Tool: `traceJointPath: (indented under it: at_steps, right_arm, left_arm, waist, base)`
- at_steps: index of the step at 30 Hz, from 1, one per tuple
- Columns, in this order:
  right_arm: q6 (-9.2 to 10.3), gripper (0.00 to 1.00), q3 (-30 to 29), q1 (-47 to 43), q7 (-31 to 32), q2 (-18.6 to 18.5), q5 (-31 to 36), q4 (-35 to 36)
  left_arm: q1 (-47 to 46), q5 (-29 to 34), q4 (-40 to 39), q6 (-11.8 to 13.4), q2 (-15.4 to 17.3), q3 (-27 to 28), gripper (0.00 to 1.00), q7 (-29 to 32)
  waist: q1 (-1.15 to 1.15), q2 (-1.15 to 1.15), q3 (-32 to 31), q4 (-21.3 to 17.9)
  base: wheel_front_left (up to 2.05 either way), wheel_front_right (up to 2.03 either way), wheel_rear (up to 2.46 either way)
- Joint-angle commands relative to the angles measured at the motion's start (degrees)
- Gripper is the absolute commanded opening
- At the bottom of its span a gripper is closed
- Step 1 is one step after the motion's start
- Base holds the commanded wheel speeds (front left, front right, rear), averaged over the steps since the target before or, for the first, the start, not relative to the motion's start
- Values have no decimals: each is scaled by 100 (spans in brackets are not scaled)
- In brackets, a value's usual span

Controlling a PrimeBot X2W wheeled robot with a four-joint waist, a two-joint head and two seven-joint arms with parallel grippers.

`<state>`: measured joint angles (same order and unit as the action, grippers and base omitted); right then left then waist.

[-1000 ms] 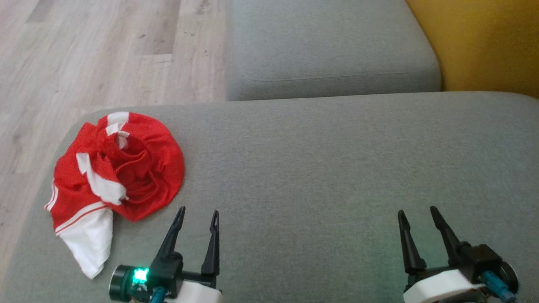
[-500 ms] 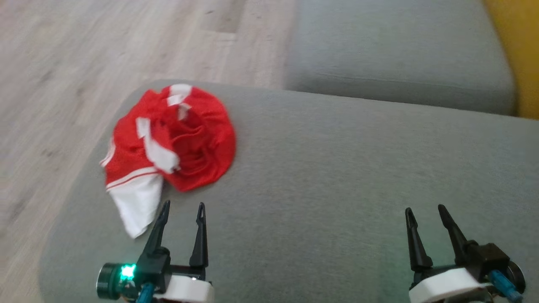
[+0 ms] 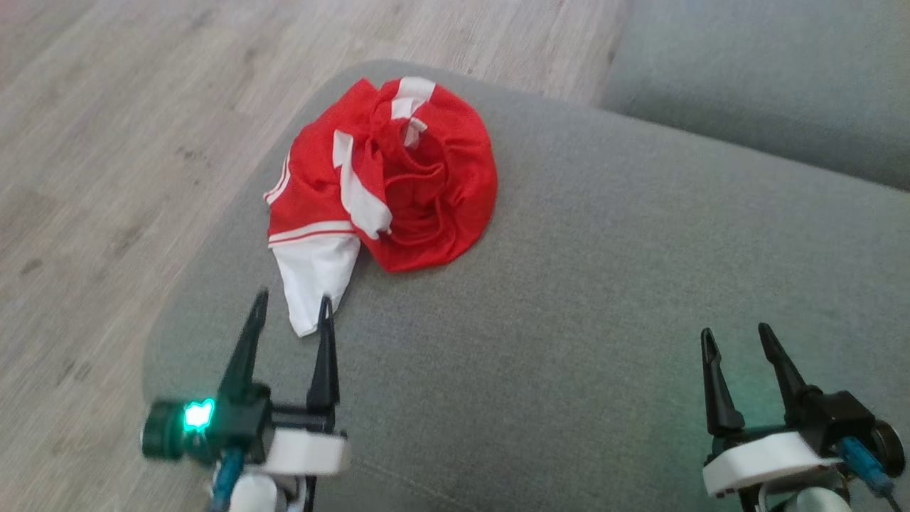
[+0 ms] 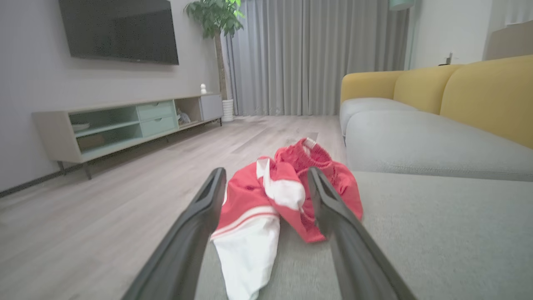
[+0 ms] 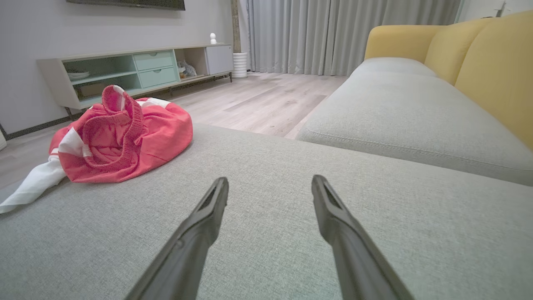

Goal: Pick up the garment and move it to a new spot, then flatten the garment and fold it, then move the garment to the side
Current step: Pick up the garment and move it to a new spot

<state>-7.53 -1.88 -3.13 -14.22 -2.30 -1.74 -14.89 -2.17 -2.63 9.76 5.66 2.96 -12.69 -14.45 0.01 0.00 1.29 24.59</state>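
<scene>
From the head camera, the red-and-white shorts (image 3: pixel 419 178) lie crumpled in a heap on the grey cushion (image 3: pixel 604 284), at its far left corner, with 1 white leg end trailing toward the cushion's near edge. The left tool (image 3: pixel 294 296) hovers over the cushion's near left part with its 2 fingers spread apart and nothing between them. One fingertip overlaps the white leg end, though contact cannot be told. The right tool (image 3: pixel 734 328) hangs over the cushion's near right part, fingers likewise apart and empty. Pale wooden floor (image 3: pixel 106 142) runs past the cushion's left edge, and a second grey seat (image 3: pixel 768 85) lies beyond its far edge. In the left wrist camera, the shorts sit on the cushion just ahead of the 2 open fingers, framed between them. Across the floor from the cushion stand a low TV unit (image 4: pixel 125 121), a wall-mounted television (image 4: pixel 120 29) and grey curtains (image 4: pixel 312 54). In the right wrist camera, the open fingers point along bare cushion, and the shorts rest well off toward its left end, gathered waistband uppermost.
</scene>
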Motion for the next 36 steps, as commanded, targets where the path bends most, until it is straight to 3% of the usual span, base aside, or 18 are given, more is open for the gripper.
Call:
traceJointPath:
  at_steps: [1, 5, 9, 12, 13, 18, 23, 28, 29, 30, 36]
  right_arm:
    - [4, 100, 95, 258, -78, -58, 111, 198]
    - [4, 100, 58, 414, -78, -103, 409, 288]
    - [4, 100, 82, 626, -78, -374, 514, 325]
    - [4, 100, 108, 762, -78, -578, 531, 343]
    - [4, 100, 108, 762, -78, -578, 531, 343]
    - [4, 100, 170, 973, -78, -891, 541, 412]
    - [4, 100, 230, 1106, -78, -1165, 544, 507]
    - [4, 100, 184, 1161, -78, -1334, 517, 580]
    - [4, 100, 180, 1163, -78, -1345, 521, 594]
    - [4, 100, 185, 1167, -78, -1351, 528, 599]
    - [4, 100, 315, 1211, -78, -1265, 523, 535]
  left_arm:
    - [-553, 101, -334, -70, 72, 226, 100, -55]
    - [-1420, 166, -513, -287, 281, 317, 100, -55]
    - [-2581, 212, -161, -575, 516, 360, 100, -55]
    - [-3394, 254, 544, -881, 638, 211, 100, -55]
    - [-3394, 254, 544, -881, 638, 211, 100, -55]
    - [-4571, 47, 2230, -1180, 600, 12, 100, 221]
    - [-5253, -134, 3572, -1204, 496, 25, 100, 454]
    - [-5464, -170, 4588, -919, 420, 70, 100, 508]
    - [-5483, -190, 4740, -898, 398, 74, 45, 492]
    - [-5507, -199, 4859, -877, 386, 72, 0, 430]
    - [-5707, -129, 5058, -782, 396, -31, 0, 17]
  waist:
    - [-1, 0, 218, 36]
    - [-1, 0, 714, -90]
    - [-1, 0, 1154, -287]
    - [-1, 0, 1433, -436]
    - [-1, 0, 1433, -436]
    - [-1, 0, 1887, -644]
    - [-1, 0, 2290, -758]
    - [-1, 0, 2541, -786]
    - [-1, 0, 2570, -779]
    - [-1, 0, 2586, -772]
    - [-1, 0, 2355, -758]
  base:
    - [0, 0, 0]
    - [0, 0, 0]
    - [0, 0, 0]
    - [0, 0, 0]
    - [0, 0, 0]
    - [0, 0, 0]
    - [0, 0, 0]
    - [0, 0, 0]
    - [0, 0, 0]
    - [0, 0, 0]
    - [0, 0, 0]
